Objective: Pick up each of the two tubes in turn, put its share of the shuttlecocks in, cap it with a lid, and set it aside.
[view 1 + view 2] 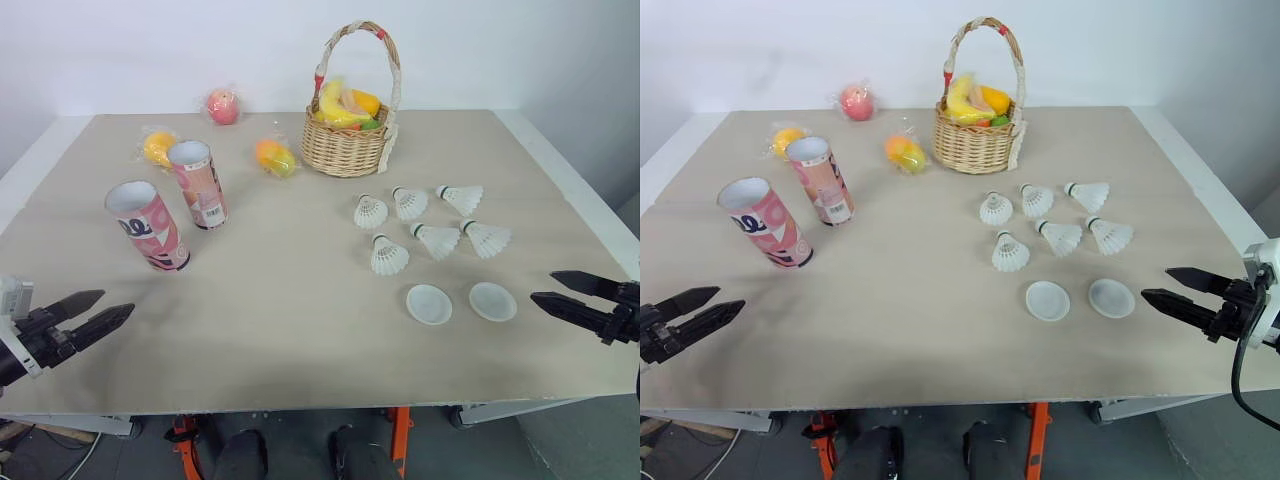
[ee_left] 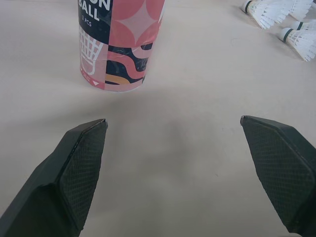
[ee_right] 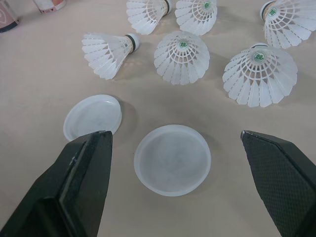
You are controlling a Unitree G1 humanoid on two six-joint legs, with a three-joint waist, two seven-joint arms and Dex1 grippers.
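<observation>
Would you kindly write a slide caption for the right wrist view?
Open right gripper faces two white lids, with six shuttlecocks beyond them.

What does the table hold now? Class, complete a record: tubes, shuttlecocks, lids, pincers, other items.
Tubes: two, standing, uncapped, robot's left
Shuttlecocks: six, loose on the table
Lids: two, between shuttlecocks and robot
Left pincer: open, empty
Right pincer: open, empty, right of lids
Other: fruit basket, three wrapped fruits, far side
</observation>
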